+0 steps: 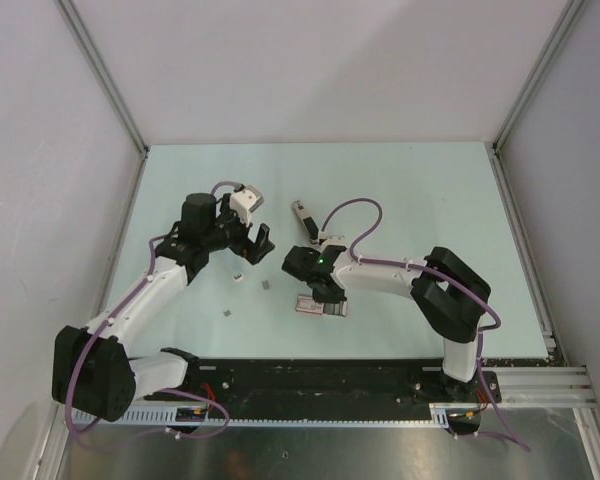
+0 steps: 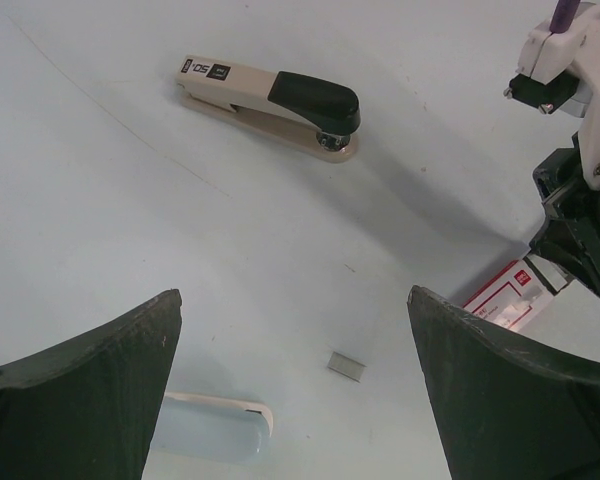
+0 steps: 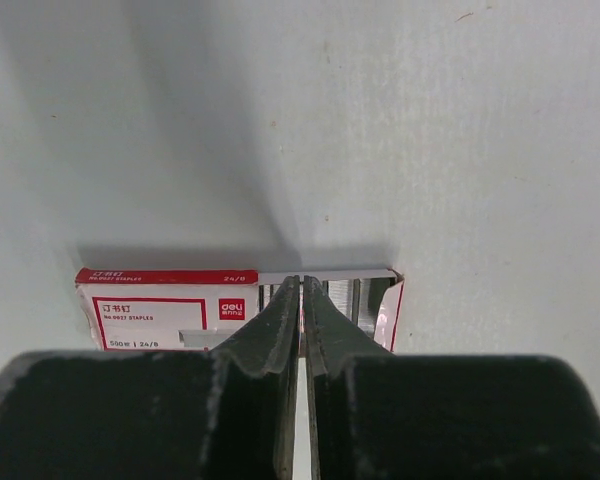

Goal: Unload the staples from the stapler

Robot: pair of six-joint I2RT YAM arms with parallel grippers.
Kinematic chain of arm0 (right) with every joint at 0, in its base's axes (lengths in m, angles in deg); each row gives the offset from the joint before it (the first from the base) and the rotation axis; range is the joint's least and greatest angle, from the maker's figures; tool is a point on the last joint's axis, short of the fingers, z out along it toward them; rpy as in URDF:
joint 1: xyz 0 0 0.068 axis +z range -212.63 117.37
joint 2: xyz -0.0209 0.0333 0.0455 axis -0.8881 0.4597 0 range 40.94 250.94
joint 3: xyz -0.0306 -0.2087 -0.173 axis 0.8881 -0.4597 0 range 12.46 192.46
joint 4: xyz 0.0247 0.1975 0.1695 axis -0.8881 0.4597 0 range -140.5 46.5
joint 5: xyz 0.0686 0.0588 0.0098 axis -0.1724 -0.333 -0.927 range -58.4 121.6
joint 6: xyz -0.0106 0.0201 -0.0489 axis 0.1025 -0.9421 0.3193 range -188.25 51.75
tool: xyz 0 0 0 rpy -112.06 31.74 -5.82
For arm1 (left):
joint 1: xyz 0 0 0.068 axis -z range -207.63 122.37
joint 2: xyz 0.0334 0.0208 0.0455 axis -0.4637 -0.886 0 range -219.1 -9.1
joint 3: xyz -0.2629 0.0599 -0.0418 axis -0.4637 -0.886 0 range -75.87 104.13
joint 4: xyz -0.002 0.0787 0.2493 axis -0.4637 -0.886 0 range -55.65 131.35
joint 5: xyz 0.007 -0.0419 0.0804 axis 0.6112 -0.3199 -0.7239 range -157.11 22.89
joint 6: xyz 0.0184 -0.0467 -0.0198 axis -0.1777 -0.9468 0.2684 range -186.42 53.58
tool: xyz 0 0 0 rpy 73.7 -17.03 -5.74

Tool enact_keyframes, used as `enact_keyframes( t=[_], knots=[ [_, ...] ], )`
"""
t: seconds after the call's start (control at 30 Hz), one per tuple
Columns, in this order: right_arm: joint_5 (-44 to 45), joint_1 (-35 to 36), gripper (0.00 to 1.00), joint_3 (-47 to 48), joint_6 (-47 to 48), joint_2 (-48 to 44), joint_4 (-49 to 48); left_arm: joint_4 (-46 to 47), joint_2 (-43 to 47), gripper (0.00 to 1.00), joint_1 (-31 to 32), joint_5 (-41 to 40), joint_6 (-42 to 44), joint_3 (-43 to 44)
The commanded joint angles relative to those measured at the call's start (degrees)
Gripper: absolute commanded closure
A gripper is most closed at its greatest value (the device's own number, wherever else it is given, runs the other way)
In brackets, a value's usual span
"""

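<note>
The beige stapler [image 1: 302,220] with a black top lies closed on the table; the left wrist view has the stapler [image 2: 270,105] well ahead of my fingers. A small grey strip of staples [image 2: 346,367] lies on the table between and just beyond the open left gripper [image 2: 292,300], touching neither finger. From above, this strip of staples [image 1: 267,285] lies near another [image 1: 227,313]. My left gripper [image 1: 248,243] hovers open. The right gripper [image 3: 302,282] is shut, its tips at the open end of a red-and-white staple box [image 3: 165,305]. I see nothing between them.
Silver staple strips [image 3: 365,300] fill the box's open end. The staple box [image 1: 320,306] lies near the table's middle, under the right gripper [image 1: 320,292]. A small whitish, translucent piece [image 2: 210,425] lies by my left finger. Walls with metal rails enclose the table on three sides.
</note>
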Motion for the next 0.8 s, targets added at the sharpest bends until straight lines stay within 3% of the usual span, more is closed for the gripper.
enact_keyframes(
  t=[0.0,0.57,0.77],
  knots=[
    [2.0,-0.1,0.92,1.8,-0.8,-2.6,-0.1,1.4,1.6,0.01,0.3,-0.2,3.8,-0.1],
    [0.4,0.8,0.95,1.6,-0.6,-0.2,-0.7,1.2,1.4,0.00,0.3,-1.2,4.9,-0.3],
    [1.7,-0.9,0.87,1.6,2.1,-7.2,-3.6,1.2,1.1,0.01,0.3,-1.8,6.5,0.0]
  ],
)
